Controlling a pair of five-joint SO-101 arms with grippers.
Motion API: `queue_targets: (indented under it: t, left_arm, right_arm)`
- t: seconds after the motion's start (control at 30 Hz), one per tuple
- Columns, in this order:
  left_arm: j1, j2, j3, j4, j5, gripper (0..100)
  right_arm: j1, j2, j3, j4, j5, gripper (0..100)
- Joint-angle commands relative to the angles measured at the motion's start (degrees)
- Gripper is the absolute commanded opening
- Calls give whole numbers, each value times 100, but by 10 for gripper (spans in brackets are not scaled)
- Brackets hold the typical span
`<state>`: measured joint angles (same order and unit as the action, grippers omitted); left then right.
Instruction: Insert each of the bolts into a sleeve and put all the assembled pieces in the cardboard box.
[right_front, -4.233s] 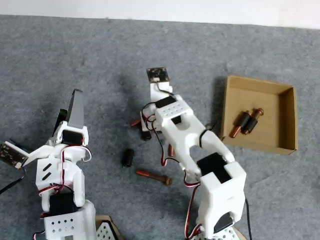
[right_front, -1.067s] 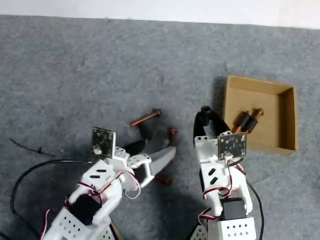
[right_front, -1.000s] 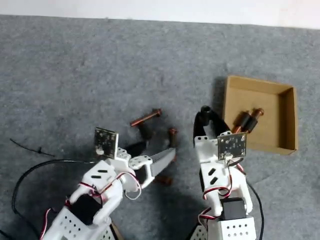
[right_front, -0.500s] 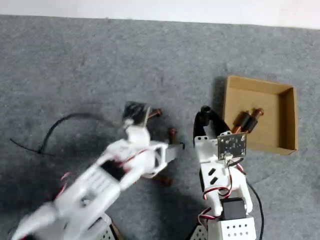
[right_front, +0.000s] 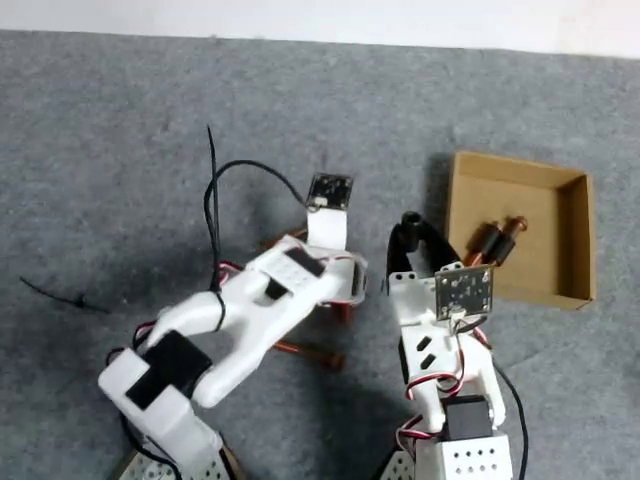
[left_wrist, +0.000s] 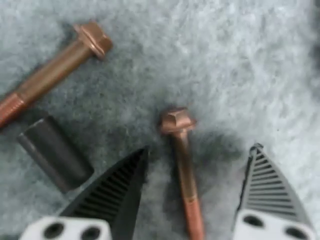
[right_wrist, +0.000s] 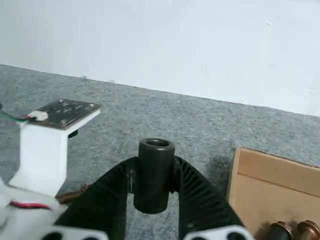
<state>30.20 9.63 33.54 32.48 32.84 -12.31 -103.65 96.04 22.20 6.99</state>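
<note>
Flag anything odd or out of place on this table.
A thin black cable arcs loose off the left arm and stands clear above the carpet, where it might snag. A stray black strand lies apart from the work.

text: none legible | labels/brands: none legible | numbers/signs: none legible

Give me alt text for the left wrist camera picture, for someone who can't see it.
The left end effector hangs open over grey carpet, with a copper bolt lying between its two fingers, head pointing away from the wrist. A dark sleeve lies beside one finger, and a second bolt lies farther out.
</note>
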Motion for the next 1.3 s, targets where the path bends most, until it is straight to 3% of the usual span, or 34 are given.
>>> queue_targets:
  t: [0.0, 0.27, 0.63, 0.7, 0.87, 0.93, 1.27]
  left_arm:
    - [-127, 215, -497, 167, 123, 292]
    - [-189, 716, -1253, 897, 440, 292]
    - [-207, 752, -1270, 958, 440, 284]
    - [-207, 752, -1270, 958, 431, 236]
    - [-268, 752, -1270, 958, 404, 0]
    - [-356, 743, -1270, 958, 404, 34]
    - [-1112, 382, -1059, 651, 123, 4]
  right_arm:
    - [48, -66, 822, 22, 53, 5]
    - [48, -48, 822, 22, 53, 5]
    - [48, -48, 822, 22, 53, 5]
    - [48, -48, 822, 22, 53, 5]
    - [48, -48, 822, 22, 62, 5]
    - [48, -48, 822, 22, 62, 5]
    - [31, -48, 822, 22, 62, 5]
